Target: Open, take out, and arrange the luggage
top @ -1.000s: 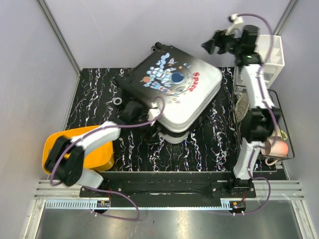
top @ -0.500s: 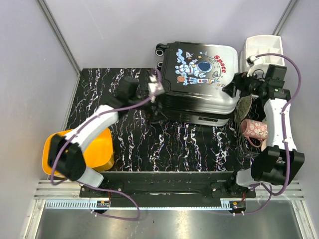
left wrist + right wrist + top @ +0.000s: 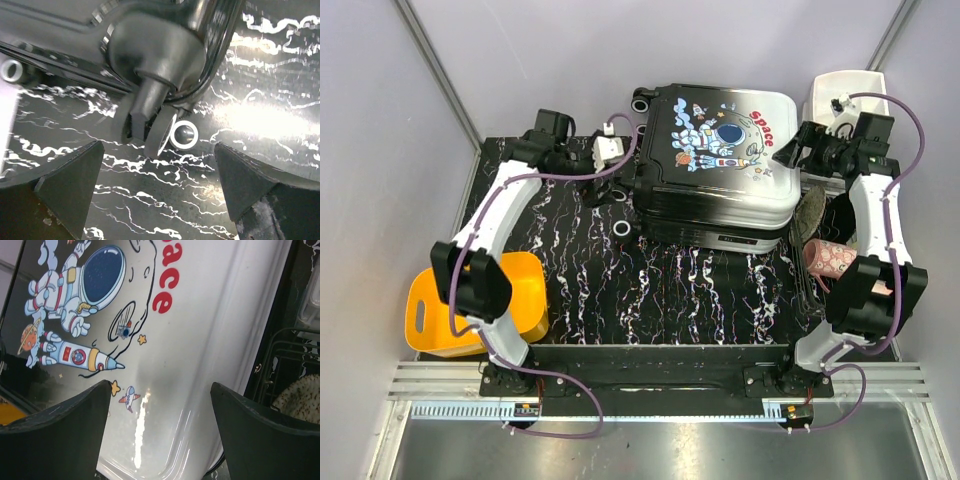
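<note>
Both agape; left tool (image 3: 158, 150) at luggage (image 3: 720, 135) wheel (image 3: 144, 125); right tool (image 3: 160, 387) above edge.

bright glare on glossy tabletop (image 3: 265, 117)

Luggage (image 3: 715, 165): small black hard-shell case, lying flat with the white front panel (image 3: 200, 340) facing up. Panel shows a cartoon astronaut, a rocket and red "Space". Shells are closed together. It sits at the far side of the worktop (image 3: 720, 290), right of centre, far edge past the marbled surface. Caster wheels (image 3: 145, 131) point left; the nearest wheel rests on the worktop.
</note>
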